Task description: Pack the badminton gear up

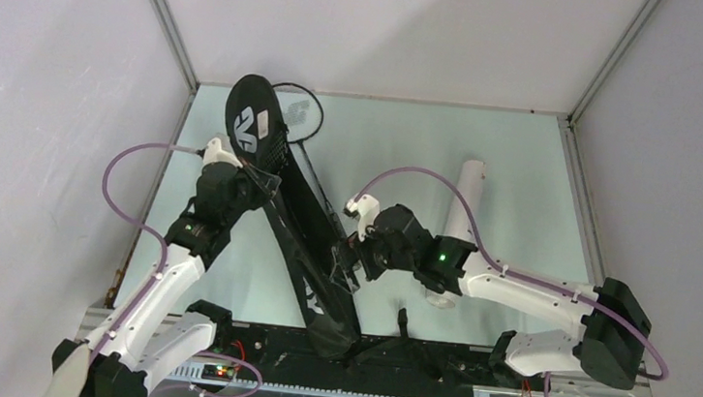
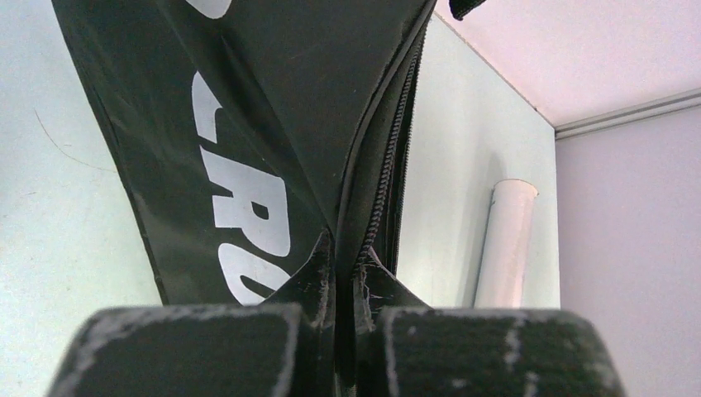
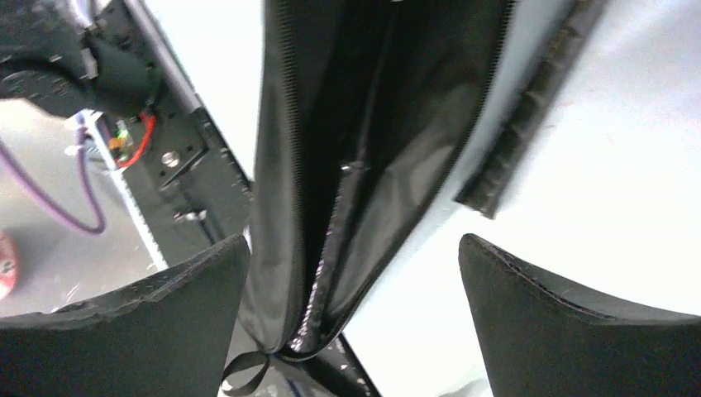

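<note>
So the black bag [image 1: 301,223] was lying diagonally across the table [image 1: 525,176], wide end toward the far left corner and narrow end down by the arm bases. The left gripper [image 1: 266,183] had its jaws pinched tight on the bag's zippered edge near the wide end. In the left wrist view you could see the fingertips [image 2: 318,265] squeezed on the fabric right beside the zipper, with big white letters on the bag's side.

The right gripper [image 1: 349,262] sat over the narrow half with its jaws wide apart. From its wrist camera the unzipped opening of the bag ran between the two fingers [image 3: 165,314], with neither finger touching it, and a black racket handle lay just beside the bag.

One racket [image 1: 299,113] head poked out past the wide end. The white tube [image 1: 469,195] lay off to the right, partly under the right arm.
</note>
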`<action>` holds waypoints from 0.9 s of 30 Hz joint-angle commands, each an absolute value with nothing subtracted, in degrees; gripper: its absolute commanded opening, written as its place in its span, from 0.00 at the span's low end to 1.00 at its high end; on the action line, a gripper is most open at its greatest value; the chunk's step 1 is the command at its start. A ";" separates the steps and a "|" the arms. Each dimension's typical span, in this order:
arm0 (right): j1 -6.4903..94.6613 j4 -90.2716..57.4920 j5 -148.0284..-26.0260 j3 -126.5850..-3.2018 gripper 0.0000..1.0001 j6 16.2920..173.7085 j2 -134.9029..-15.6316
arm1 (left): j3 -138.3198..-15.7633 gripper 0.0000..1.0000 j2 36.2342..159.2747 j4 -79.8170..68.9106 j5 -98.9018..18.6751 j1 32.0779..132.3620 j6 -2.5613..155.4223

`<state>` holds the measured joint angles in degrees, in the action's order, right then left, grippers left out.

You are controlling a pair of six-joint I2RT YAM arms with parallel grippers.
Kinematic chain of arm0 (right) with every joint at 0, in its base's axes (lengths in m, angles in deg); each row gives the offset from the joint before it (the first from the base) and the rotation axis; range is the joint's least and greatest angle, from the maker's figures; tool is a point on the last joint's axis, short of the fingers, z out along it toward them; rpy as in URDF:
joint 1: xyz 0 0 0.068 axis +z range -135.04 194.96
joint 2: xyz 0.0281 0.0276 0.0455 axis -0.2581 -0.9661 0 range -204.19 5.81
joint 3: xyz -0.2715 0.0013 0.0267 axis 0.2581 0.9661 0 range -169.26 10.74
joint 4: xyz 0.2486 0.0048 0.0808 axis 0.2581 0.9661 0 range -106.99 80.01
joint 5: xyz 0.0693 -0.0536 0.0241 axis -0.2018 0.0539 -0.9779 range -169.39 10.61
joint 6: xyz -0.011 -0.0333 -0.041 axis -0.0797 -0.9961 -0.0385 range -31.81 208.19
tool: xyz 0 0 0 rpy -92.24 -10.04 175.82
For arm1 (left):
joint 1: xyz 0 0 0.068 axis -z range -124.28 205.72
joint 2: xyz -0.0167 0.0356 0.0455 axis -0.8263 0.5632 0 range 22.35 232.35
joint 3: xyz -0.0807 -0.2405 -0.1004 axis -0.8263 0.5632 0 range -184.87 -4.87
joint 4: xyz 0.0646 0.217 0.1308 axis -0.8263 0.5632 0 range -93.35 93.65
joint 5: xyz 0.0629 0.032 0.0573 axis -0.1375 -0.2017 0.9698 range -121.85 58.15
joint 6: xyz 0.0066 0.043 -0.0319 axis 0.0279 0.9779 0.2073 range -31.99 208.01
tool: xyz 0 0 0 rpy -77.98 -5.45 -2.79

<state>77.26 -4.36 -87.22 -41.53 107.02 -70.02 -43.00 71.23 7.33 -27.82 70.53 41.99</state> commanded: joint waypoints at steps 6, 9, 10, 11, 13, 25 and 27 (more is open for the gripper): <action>68.29 -13.94 -85.59 -42.92 0.99 107.36 -77.53 | -44.66 0.00 65.44 12.22 -20.41 70.05 46.62; 68.36 -21.12 -89.07 -43.85 0.99 103.88 -80.35 | -44.67 0.00 64.48 13.95 -20.32 70.05 48.27; 68.25 -22.81 -89.81 -44.46 0.99 103.27 -82.72 | -44.63 0.00 64.08 14.26 -20.24 70.05 48.50; 67.83 -23.19 -91.00 -46.15 0.99 103.16 -84.11 | -44.76 0.00 63.87 15.69 -19.08 70.03 49.04; 67.45 -22.43 -89.54 -49.36 0.98 103.19 -88.15 | -45.87 0.00 63.27 19.92 -13.71 70.01 49.85; 67.46 -7.23 -69.50 -73.59 0.95 99.31 -112.03 | -46.60 0.00 58.91 28.40 6.28 69.97 50.96; 67.24 -3.75 -66.68 -76.51 0.92 99.71 -115.07 | -46.85 0.00 60.16 28.44 6.75 69.96 50.96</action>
<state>67.60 -11.66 -76.16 -70.91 100.76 -111.13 -43.79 59.01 29.86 0.33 70.31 50.08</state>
